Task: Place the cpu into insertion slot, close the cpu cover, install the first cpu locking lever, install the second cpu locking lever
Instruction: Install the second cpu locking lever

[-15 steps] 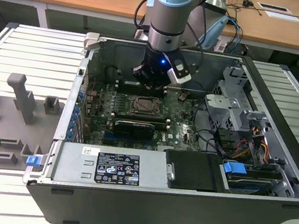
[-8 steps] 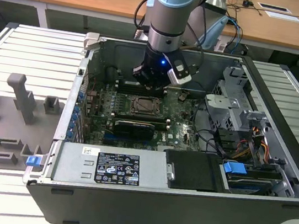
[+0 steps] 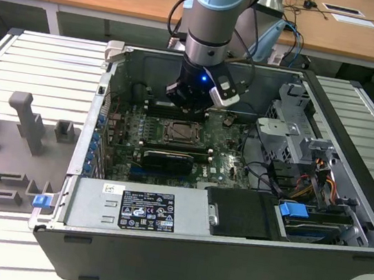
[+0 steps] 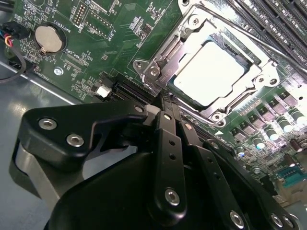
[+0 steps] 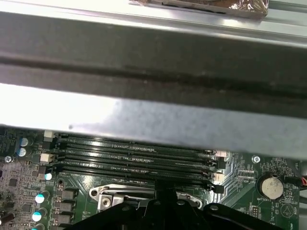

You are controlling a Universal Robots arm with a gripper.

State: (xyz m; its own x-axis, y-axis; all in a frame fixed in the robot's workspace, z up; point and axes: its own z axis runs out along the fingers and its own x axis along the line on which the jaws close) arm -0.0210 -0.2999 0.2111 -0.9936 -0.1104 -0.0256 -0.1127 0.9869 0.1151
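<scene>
Working at the socket edge inside the open computer case (image 3: 345,204), with my pincer (image 4: 165,103) pressed together and holding nothing.

In the second wrist view the cpu (image 4: 208,72) already lies flat in the insertion slot (image 4: 249,62), and the cpu cover (image 4: 187,45) frames it, lying down over it, so I judge the levers are the work in hand. My fingertips sit touching the near corner of the cover beside a locking lever (image 4: 165,50). To do this well I should push along the lever's swing, keep the tips off the chip's shiny top, and stay clear of the memory slots (image 5: 136,160) beyond the socket.
</scene>
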